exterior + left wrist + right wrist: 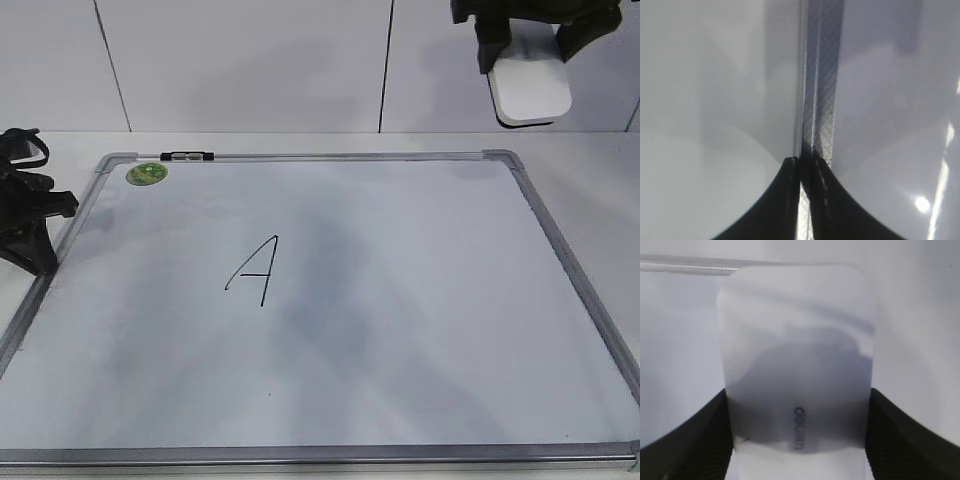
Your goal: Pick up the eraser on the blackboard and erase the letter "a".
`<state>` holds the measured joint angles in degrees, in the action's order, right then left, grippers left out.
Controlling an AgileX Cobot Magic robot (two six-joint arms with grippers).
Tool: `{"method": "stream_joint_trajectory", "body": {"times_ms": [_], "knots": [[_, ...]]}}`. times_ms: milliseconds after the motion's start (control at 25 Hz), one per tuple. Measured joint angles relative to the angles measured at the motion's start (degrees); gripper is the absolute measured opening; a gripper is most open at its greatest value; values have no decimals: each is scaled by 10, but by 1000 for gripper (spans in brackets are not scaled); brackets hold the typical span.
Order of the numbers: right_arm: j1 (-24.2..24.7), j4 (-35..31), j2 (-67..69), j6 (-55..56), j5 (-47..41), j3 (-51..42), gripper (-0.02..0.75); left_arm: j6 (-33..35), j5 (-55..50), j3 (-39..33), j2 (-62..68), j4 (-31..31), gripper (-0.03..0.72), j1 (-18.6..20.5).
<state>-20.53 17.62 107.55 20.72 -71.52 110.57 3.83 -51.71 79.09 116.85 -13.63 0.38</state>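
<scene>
The blackboard (400, 350) is a large white board with a silver frame and lies flat, filling most of the exterior view. A tall capital "A" (255, 270) in black marker is at its middle left. No small "a" shows on it. My right gripper (530, 45) is high at the top right, beyond the board's far right corner, shut on the white eraser (530, 88). In the right wrist view the eraser (797, 355) fills the space between the jaws (797, 430). My left gripper (806, 162) is shut and empty over the board's left frame (822, 75).
A round green sticker (147, 173) and a small black clip (187, 156) sit at the board's far left edge. A white wall with dark seams stands behind. The left arm (25, 215) rests at the board's left edge.
</scene>
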Motion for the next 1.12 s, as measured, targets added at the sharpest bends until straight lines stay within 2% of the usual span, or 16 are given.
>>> {"method": "stream_joint_trajectory", "body": {"times_ms": [160, 360, 640, 1120], "knots": [[37, -42, 0, -30, -1, -3, 554, 0, -1, 0, 0, -1, 13, 0], [61, -51, 0, -50, -1, -44, 554, 0, -1, 0, 0, -1, 13, 0], [80, -59, 8, -57, -1, -94, 554, 0, -1, 0, 0, -1, 13, 0], [94, -132, 86, -93, 3, -102, 554, 0, -2, 0, 0, -1, 13, 0]]}}
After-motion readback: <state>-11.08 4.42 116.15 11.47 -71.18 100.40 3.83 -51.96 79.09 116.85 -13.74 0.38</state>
